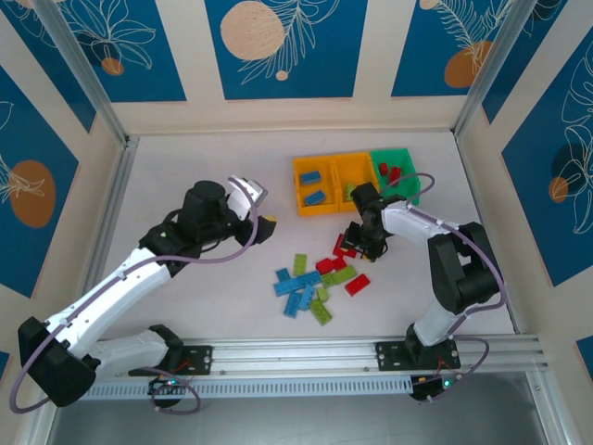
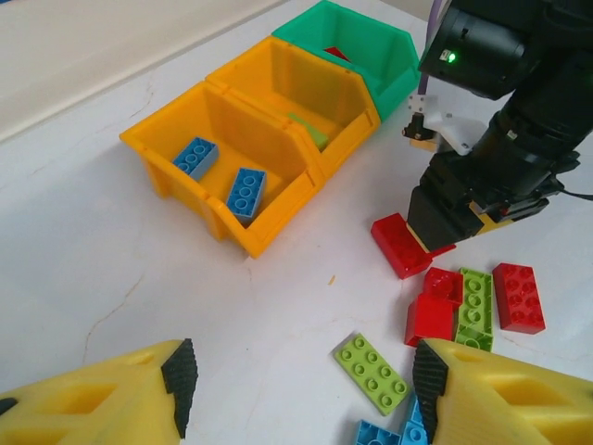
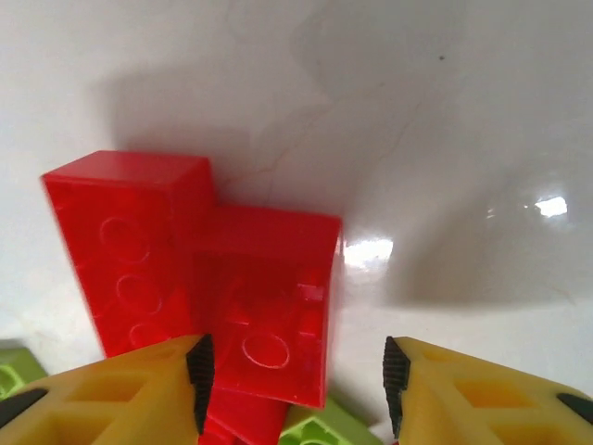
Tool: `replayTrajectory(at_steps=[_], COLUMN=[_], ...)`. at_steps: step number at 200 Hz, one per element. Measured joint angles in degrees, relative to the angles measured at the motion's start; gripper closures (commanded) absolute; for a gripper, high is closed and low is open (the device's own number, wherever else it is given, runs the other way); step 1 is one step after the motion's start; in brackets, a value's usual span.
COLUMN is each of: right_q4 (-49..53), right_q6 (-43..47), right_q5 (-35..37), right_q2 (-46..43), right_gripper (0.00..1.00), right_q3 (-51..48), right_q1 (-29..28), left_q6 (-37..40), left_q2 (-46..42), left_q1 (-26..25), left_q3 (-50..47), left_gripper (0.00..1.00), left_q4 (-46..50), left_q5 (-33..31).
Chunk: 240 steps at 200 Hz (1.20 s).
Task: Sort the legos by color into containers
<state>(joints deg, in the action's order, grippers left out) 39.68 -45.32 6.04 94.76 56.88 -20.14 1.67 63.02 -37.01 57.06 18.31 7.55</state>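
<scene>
**A:** Sort status?

**B:** Early. The containers (image 1: 352, 181) sit in a row at the far side of the worktop (image 1: 185, 167). The left orange bin (image 2: 157, 153) holds two blue legos (image 2: 246, 190). The middle orange bin (image 2: 357, 111) holds a lime lego (image 2: 310, 130); whether there are more I cannot tell. The green bin (image 1: 408, 158) holds red legos (image 1: 389, 173), two as far as the overhead view shows.

**A:** What remains?

**B:** The bulk. The loose legos (image 1: 315, 278) lie on the worktop just on the near side of the bins, between the arms. Blue, lime and red are mixed, several touching or overlapping.

**A:** Right end effector (image 1: 357, 243)?

**B:** Low at the far edge of the pile, fingers parted around a red lego (image 3: 269, 306). In the wrist view one pad (image 3: 199, 371) is at the brick's side, and a gap shows between the brick and the other pad. Not clamped. A second red brick (image 3: 130, 250) lies right against the first and may get dragged along.

**A:** Left end effector (image 2: 301, 385)?

**B:** Partly open, nothing between the fingers, above bare worktop to the left of the pile, facing the bins.

**A:** Judgement?

**B:** Perhaps a quarter done. The step in hand reads as a grasp of one red lego, bound for the green bin. Every colour has pieces left to move.
</scene>
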Motion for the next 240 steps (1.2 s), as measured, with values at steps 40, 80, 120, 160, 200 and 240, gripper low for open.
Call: replayTrajectory(at_steps=[40,80,120,160,200,240], right_q4=[-1.68,-1.42,0.68,1.49,0.96,2.47], right_q6=[-0.13,-0.13,0.5,1.57,1.73,0.81], right_q5=[1.29,1.86,4.5,6.27,6.27,8.17], right_q2=[0.33,0.26,-1.31,-0.02,4.55,1.53], right_gripper=[0.54,0.44,0.2,0.32,0.56,0.68], right_q3=[-3.28,-3.26,-2.19,1.51,4.24,4.22], right_q1=[1.36,1.46,3.15,6.82,6.38,6.29], left_q6=[0.15,0.35,0.31,0.42,1.99,4.37], left_q2=[1.79,2.1,2.1,2.1,2.03,1.09], left_q1=[0.0,0.0,0.0,0.0,0.0,-0.02], left_q3=[0.09,0.09,-0.02,-0.39,-0.44,-0.76], left_gripper=[0.2,0.05,0.0,0.0,0.0,0.0], left_q4=[-0.79,-1.77,-2.56,-2.91,-2.29,0.0], left_q5=[0.81,1.38,1.86,2.45,4.15,7.15])
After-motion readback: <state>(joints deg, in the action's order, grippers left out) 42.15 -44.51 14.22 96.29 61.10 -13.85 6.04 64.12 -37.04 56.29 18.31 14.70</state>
